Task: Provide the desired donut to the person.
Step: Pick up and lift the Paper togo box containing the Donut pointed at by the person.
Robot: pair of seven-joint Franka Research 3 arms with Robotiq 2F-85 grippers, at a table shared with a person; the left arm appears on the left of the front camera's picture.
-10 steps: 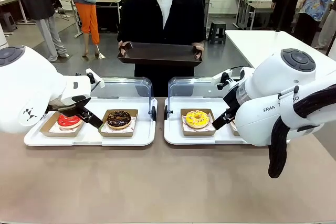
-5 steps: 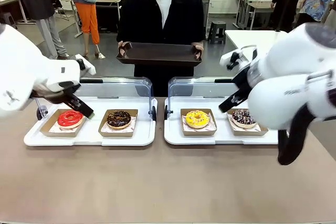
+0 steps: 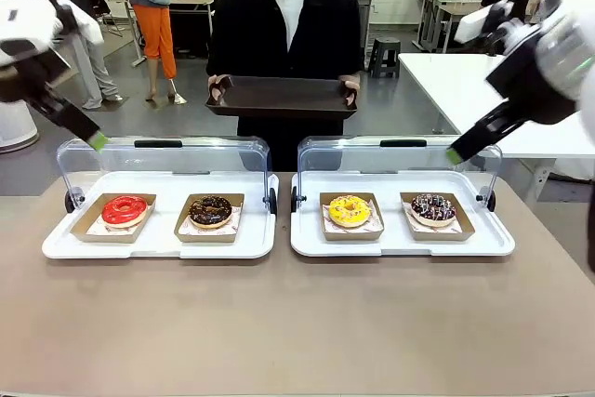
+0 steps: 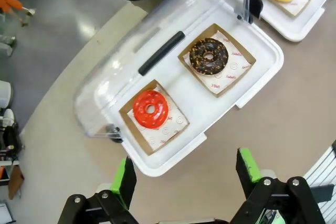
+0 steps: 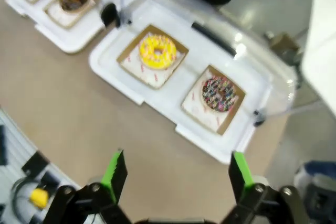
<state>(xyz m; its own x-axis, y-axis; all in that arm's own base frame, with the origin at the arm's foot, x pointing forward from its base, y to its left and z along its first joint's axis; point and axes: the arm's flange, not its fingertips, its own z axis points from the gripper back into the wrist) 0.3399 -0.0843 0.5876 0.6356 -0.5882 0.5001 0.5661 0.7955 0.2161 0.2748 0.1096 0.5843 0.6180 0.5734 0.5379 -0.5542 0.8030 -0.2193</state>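
Observation:
Four donuts lie in paper trays: red (image 3: 124, 209), chocolate (image 3: 211, 210), yellow (image 3: 350, 210) and sprinkled chocolate (image 3: 432, 207). The person (image 3: 284, 16) stands at the far side, both hands holding a dark serving tray (image 3: 283, 97). Which donut is desired, I cannot tell. My left gripper (image 3: 93, 137) hangs open high above the left end; below it are the red donut (image 4: 150, 109) and chocolate donut (image 4: 208, 56). My right gripper (image 3: 457, 152) hangs open high on the right, over the yellow donut (image 5: 157, 51) and sprinkled donut (image 5: 218, 93). Both hold nothing.
Two white display trays (image 3: 56, 248) (image 3: 493, 246) sit side by side, their clear lids (image 3: 209, 153) (image 3: 353, 153) tilted open toward the person. Bare brown tabletop (image 3: 297, 323) lies in front. A white table (image 3: 446, 76) stands at the back right; other people stand farther off.
Both arms have lifted up and outward from the trays. The left gripper left the red donut's side; the right arm uncovered the sprinkled donut. Both stayed open.

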